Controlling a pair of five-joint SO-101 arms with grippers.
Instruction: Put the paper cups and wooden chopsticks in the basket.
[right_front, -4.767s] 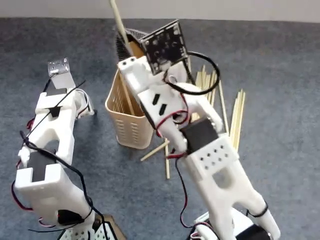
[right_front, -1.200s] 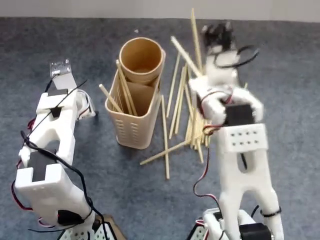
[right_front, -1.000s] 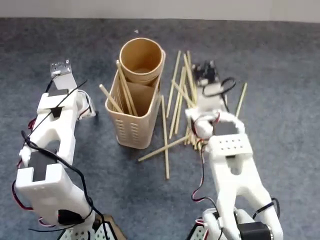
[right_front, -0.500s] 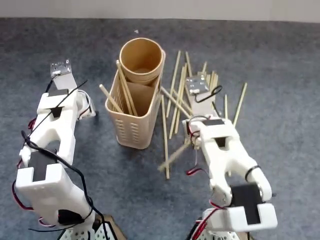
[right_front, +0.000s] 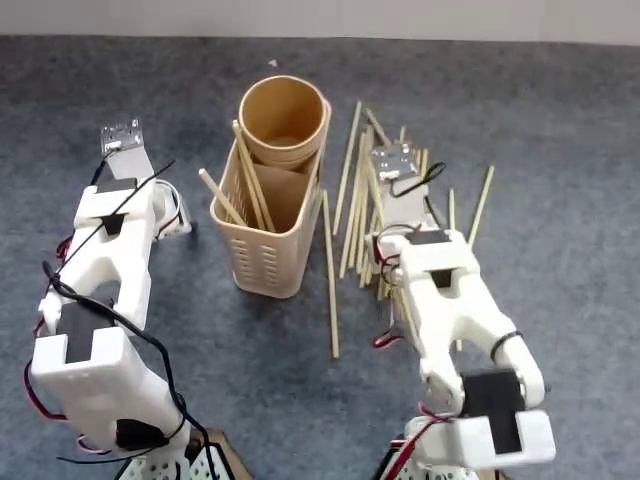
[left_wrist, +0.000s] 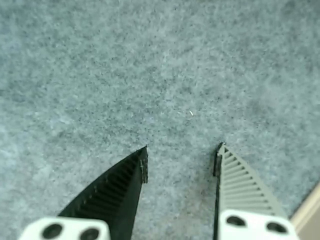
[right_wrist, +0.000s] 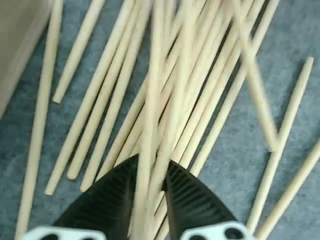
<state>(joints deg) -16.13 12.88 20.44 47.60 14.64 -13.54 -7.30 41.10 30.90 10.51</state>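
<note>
Right of basket (right_front: 262, 255) | chopsticks (right_front: 362, 230) lie near-parallel — long axes front-to-back

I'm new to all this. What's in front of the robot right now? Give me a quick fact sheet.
Basket: upright on the grey carpet
Cup: standing in the basket
Chopsticks: a few in the basket, most loose beside it
Left claw: open over bare carpet
Right claw: closed on chopsticks from the loose pile
</note>
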